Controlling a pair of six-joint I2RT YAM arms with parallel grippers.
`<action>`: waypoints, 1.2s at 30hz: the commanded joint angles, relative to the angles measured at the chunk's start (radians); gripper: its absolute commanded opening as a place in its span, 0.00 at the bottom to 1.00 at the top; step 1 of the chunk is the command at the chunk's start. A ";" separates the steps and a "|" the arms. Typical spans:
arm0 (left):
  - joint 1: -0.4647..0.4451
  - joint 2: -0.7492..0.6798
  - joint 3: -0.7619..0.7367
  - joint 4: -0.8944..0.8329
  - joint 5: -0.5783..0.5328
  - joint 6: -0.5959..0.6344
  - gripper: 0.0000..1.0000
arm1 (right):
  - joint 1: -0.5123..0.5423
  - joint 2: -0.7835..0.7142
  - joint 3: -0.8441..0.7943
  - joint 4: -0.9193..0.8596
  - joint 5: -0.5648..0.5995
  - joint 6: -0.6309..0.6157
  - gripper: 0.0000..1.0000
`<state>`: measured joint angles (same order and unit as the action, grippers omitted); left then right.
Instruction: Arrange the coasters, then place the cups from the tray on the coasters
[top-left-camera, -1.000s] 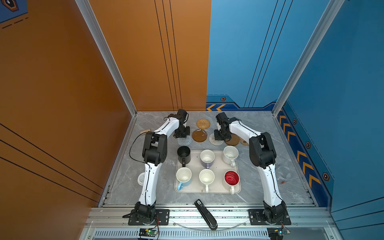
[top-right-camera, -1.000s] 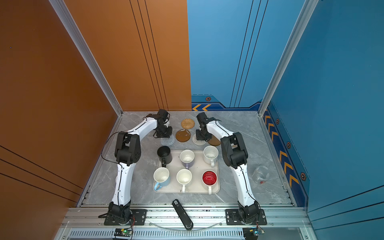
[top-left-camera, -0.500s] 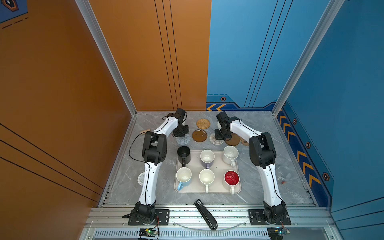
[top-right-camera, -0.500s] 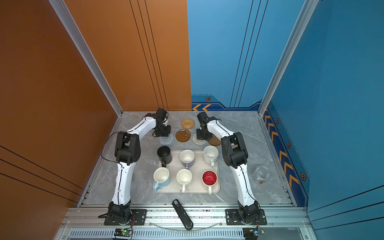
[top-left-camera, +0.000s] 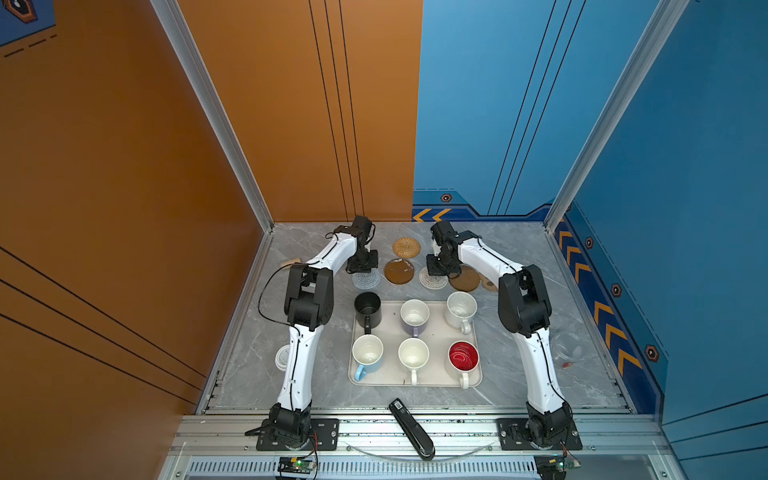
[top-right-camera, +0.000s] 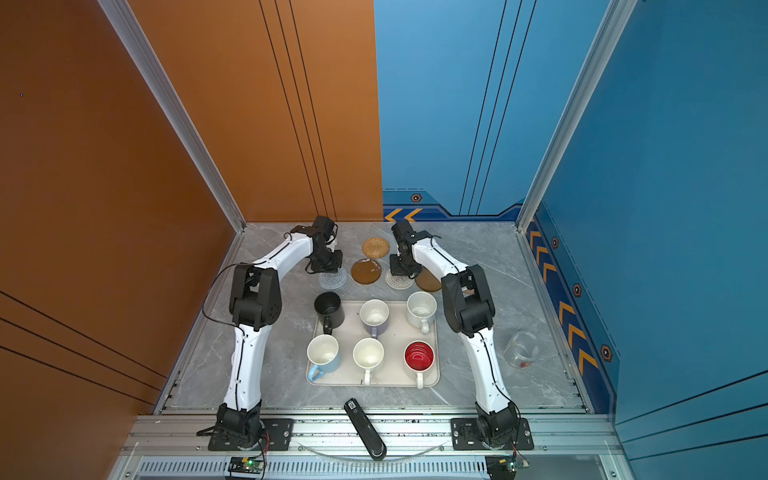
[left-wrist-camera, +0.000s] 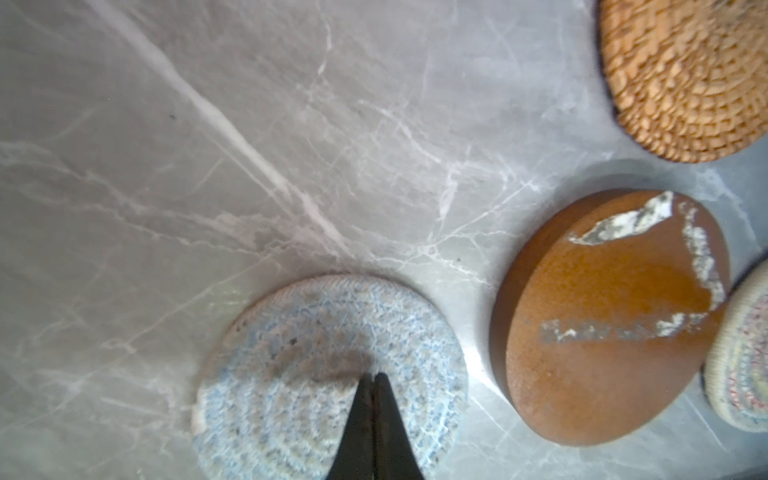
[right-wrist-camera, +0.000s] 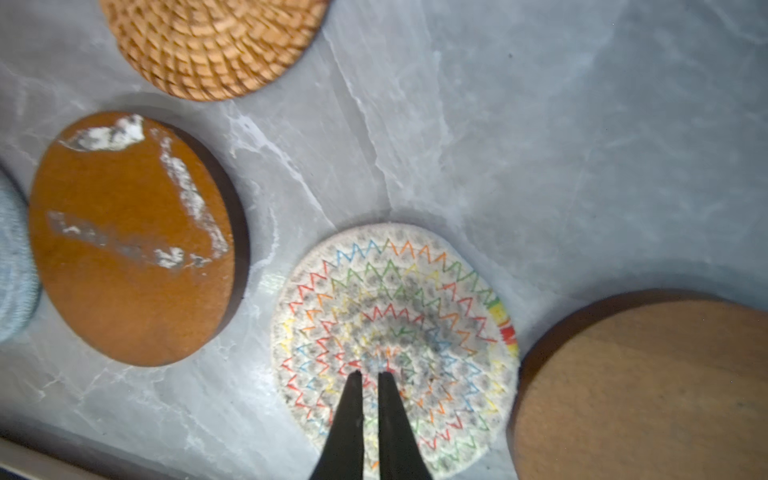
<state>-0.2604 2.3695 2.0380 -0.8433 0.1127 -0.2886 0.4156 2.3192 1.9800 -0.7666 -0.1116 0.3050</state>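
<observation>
**A:** What is standing on the tray (top-left-camera: 435, 332), and which way is it all pointing?

**B:** The tray's long side is running 9 to 3 o'clock. Six mugs are standing upright on it. The far row is holding the black mug (top-left-camera: 367, 308), lavender mug (top-left-camera: 414, 316) and speckled mug (top-left-camera: 460, 307). The near row is holding the light blue mug (top-left-camera: 367, 354), white mug (top-left-camera: 413, 354) and red-lined mug (top-left-camera: 463, 357). Their handles are pointing toward 6, the light blue one's nearer 7.

**A:** And beyond it, at 12?

**B:** Five mats are lying flat in a row running 9 to 3: grey round (top-left-camera: 366, 281), scuffed brown disc (top-left-camera: 399, 271), white round (top-left-camera: 433, 280), plain brown disc (top-left-camera: 465, 279), paw coaster (top-left-camera: 488, 284). The rattan disc (top-left-camera: 406, 247) is lying at 12 of the scuffed one.

**A:** The pincers?

**B:** The left gripper (left-wrist-camera: 375, 376) is pressing its tips together over the grey round's middle. The right gripper (right-wrist-camera: 370, 374) is showing only a thin slit, over the white round's middle. Neither is holding anything I can make out.

**A:** Any change from a second ago?

**B:** A little. Both arms have shifted slightly, and so has the grey round.
</observation>
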 joint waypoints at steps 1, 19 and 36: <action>-0.014 -0.073 0.037 -0.019 -0.003 0.005 0.06 | 0.011 -0.019 0.054 0.001 -0.025 0.006 0.09; -0.050 0.089 0.281 -0.015 0.081 -0.039 0.05 | 0.019 0.141 0.228 0.071 -0.152 0.119 0.12; -0.046 0.190 0.326 0.041 0.130 -0.079 0.04 | 0.005 0.211 0.265 0.109 -0.225 0.160 0.12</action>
<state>-0.3069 2.5328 2.3344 -0.8124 0.2173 -0.3534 0.4267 2.5000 2.2124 -0.6655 -0.3107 0.4477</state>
